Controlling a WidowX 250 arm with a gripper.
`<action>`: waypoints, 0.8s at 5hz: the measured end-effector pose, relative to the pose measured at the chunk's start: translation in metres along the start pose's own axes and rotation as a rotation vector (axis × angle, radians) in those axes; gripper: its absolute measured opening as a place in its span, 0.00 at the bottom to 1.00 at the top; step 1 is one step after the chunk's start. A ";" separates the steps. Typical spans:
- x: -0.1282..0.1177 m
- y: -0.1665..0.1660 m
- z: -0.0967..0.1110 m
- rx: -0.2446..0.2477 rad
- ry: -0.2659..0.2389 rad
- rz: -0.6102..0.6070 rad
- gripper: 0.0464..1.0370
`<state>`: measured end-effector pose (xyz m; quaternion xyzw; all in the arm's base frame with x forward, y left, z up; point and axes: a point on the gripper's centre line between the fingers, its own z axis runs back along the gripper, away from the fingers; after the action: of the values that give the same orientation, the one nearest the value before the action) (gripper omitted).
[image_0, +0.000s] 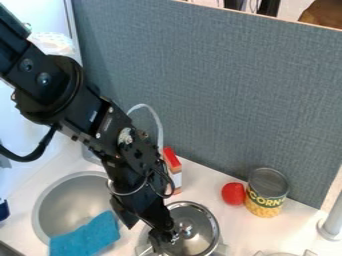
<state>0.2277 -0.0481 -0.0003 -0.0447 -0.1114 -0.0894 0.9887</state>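
At the bottom centre of the frame, the black gripper (165, 236) hangs over the left part of a shiny lidded pot (202, 218), right beside the lid's knob (187, 231). Whether it is open or closed, and whether it has hold of the knob, cannot be told: dark parts merge down there. Step in hand looks like working at the lid, either lining up or taking a grip. Next move calls for centring on the knob and securing it before any straight lift; coming in off-centre could tip the lid or nudge the pot. Blue cloth (87, 237) lies at lower left, over the near edge of the round sink (67, 197). Right of the pot, a red round thing (233, 193) sits by the corn can (267, 191); both look out of the way.
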 end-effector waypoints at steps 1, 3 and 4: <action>0.003 -0.002 -0.005 0.050 -0.010 -0.018 0.97; 0.019 -0.001 -0.013 0.077 -0.032 -0.037 0.97; 0.024 0.000 -0.026 0.081 -0.020 -0.040 0.97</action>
<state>0.2563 -0.0554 -0.0205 -0.0034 -0.1257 -0.1039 0.9866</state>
